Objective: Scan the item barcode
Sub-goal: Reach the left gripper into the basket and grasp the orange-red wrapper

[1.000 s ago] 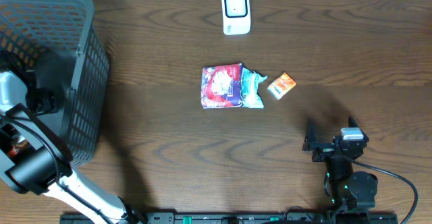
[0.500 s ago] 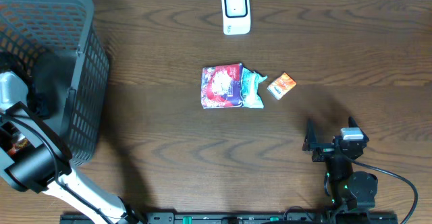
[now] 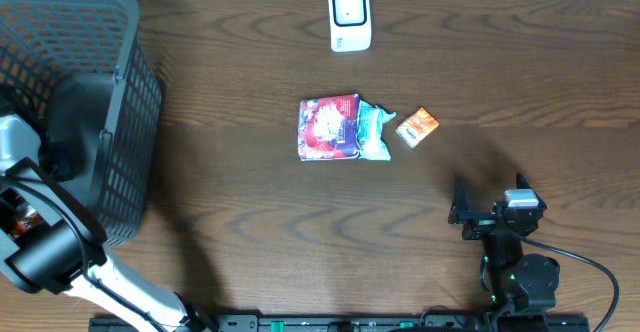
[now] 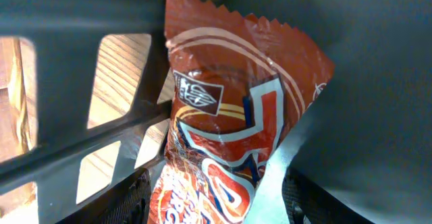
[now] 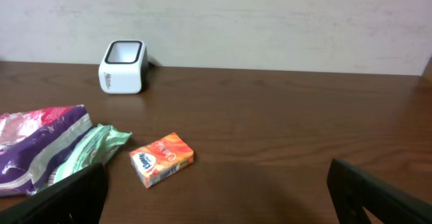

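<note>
In the left wrist view a brown and red snack packet (image 4: pixel 229 109) with a serrated top edge stands between my left gripper's fingers (image 4: pixel 128 197). The left gripper (image 4: pixel 216 200) is part open around the packet's lower part, inside the dark plastic basket (image 3: pixel 125 62) at the table's left end. Overhead, that gripper is visible in the basket. The white barcode scanner (image 3: pixel 349 17) stands at the table's far edge, also visible as the scanner (image 5: pixel 123 66) in the right wrist view. My right gripper (image 3: pixel 488 202) rests open near the front right with nothing between its fingers (image 5: pixel 67 197).
A red and purple packet (image 3: pixel 328 128), a green packet (image 3: pixel 375 132) and a small orange box (image 3: pixel 417 127) lie mid-table. The basket's slotted wall (image 4: pixel 81 150) stands close on the left of the snack packet.
The left gripper has closed in on the snack packet inside the basket. The left arm has shifted slightly. The right arm and the items on the table have not moved.
</note>
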You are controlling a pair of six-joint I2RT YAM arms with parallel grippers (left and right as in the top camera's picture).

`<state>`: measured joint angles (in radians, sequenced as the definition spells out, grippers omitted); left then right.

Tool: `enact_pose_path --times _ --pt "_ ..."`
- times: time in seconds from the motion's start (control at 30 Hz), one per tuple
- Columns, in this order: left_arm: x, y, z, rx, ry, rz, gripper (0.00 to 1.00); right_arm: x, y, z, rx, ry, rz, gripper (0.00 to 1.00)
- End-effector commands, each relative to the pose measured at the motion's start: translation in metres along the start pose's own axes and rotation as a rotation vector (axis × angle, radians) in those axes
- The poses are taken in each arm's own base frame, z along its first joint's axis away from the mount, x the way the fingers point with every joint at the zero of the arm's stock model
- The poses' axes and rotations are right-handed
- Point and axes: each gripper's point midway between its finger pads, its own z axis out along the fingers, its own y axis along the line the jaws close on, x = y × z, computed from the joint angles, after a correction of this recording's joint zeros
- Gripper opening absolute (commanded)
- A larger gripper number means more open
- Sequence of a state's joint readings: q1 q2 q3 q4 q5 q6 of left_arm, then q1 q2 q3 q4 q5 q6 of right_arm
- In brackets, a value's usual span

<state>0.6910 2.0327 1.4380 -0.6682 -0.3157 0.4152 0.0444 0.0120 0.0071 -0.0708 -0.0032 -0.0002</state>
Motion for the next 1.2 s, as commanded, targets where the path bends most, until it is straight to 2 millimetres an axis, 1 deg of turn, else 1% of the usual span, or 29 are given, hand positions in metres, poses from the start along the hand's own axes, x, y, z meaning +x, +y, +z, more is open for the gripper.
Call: enact_pose_path --times 0.0,0.1,0.13,0.17,0.27,0.37,0.43,0.47,0.5,0.53,0.6,0.67,0.73,0.97,1.07,1.17 --pt "0.04 -0.035 0.042 0.112 0.133 0.02 0.64 0.001 0.002 0.0 -0.008 0.002 0.013 0.99" --pt "0.04 -0.032 0.041 0.102 0.135 0.026 0.62 0.001 0.002 0.0 -0.008 0.002 0.013 0.99" --pt "0.041 -0.027 0.041 0.075 0.145 0.031 0.58 0.001 0.002 0.0 -0.008 0.002 0.013 0.99" --pt "0.041 -0.024 0.04 0.057 0.148 0.032 0.58 0.001 0.002 0.0 -0.008 0.002 0.013 0.99" --pt "0.031 -0.018 0.03 0.047 0.121 0.026 0.58 0.001 0.002 0.0 -0.008 0.002 0.013 0.99" --pt "0.017 -0.012 0.013 0.03 0.063 0.015 0.58 0.001 0.002 0.0 -0.008 0.002 0.013 0.99" --pt "0.005 -0.004 -0.003 0.012 0.008 0.001 0.58 0.001 0.002 0.0 -0.008 0.001 0.013 0.99" --pt "-0.001 -0.001 -0.01 0.003 -0.02 -0.006 0.59 0.001 0.002 0.0 -0.008 0.002 0.013 0.99" --pt "-0.006 0.002 -0.017 -0.004 -0.049 -0.015 0.64 0.001 0.002 0.0 -0.008 0.002 0.013 0.99" --pt "-0.014 0.004 -0.028 0.0 -0.097 -0.026 0.66 0.001 0.002 0.0 -0.008 0.002 0.013 0.99" --pt "-0.021 0.0 -0.037 0.036 -0.141 -0.012 0.67 0.001 0.002 0.0 -0.008 0.002 0.013 0.99" --pt "-0.021 -0.005 -0.038 0.062 -0.149 0.016 0.67 0.001 0.002 0.0 -0.008 0.002 0.013 0.99" --pt "-0.016 -0.008 -0.034 0.07 -0.128 0.024 0.67 0.001 0.002 0.0 -0.008 0.002 0.013 0.99" --pt "0.006 -0.023 -0.014 0.091 -0.066 0.097 0.66 0.001 0.002 0.0 -0.008 0.002 0.013 0.99" --pt "0.007 -0.025 -0.01 0.088 -0.072 0.094 0.66 0.001 0.002 0.0 -0.008 0.002 0.013 0.99" --pt "0.007 -0.02 -0.007 0.064 -0.074 0.096 0.66 0.001 0.002 0.0 -0.008 0.002 0.013 0.99"
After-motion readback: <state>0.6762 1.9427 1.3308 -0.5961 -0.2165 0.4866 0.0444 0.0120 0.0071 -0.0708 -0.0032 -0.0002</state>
